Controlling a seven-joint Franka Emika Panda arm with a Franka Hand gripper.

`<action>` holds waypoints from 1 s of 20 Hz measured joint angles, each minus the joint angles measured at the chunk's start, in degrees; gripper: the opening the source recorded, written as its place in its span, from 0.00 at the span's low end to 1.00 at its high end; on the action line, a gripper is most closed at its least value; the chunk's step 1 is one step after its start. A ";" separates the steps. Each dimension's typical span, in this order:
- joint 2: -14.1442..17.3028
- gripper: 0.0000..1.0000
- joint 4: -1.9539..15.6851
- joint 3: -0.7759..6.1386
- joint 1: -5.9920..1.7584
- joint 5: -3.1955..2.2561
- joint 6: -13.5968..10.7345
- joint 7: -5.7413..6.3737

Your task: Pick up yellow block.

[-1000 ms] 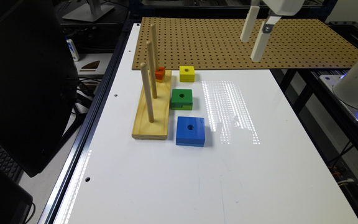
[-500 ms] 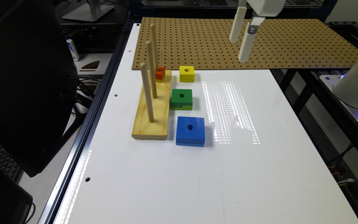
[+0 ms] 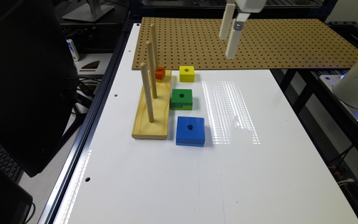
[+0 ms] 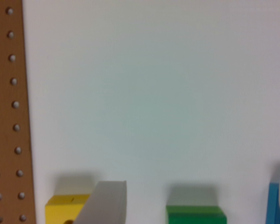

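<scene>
On the white tabletop (image 3: pixel 172 174), the blue block (image 3: pixel 190 130) sits nearest. Just beside it, toward the exterior view's left, is a wooden base (image 3: pixel 154 115) with three tall pegs. Behind the blue block sits the green block (image 3: pixel 181 99). Farther back, the yellow block (image 3: pixel 187 73) lies flat on the tabletop, close to the brown pegboard (image 3: pixel 275 43). A small orange block (image 3: pixel 160 73) sits on the base's far end. The gripper (image 3: pixel 229 37) hangs high over the pegboard, holding nothing, and its jaws are open.
</scene>
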 joint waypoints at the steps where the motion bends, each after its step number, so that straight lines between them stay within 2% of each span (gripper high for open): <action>1: 1.08 1.00 0.99 0.00 -0.20 -0.01 0.00 -0.09; 5: 3.96 1.00 3.44 -0.01 -0.51 -0.02 0.00 -0.16; 9: 4.40 1.00 3.81 -0.02 -0.99 -0.06 0.00 -0.48; 15: 4.41 1.00 4.31 -0.07 -2.45 -0.16 0.00 -1.76; 20: 5.09 1.00 5.36 -0.07 -2.84 -0.18 0.00 -2.07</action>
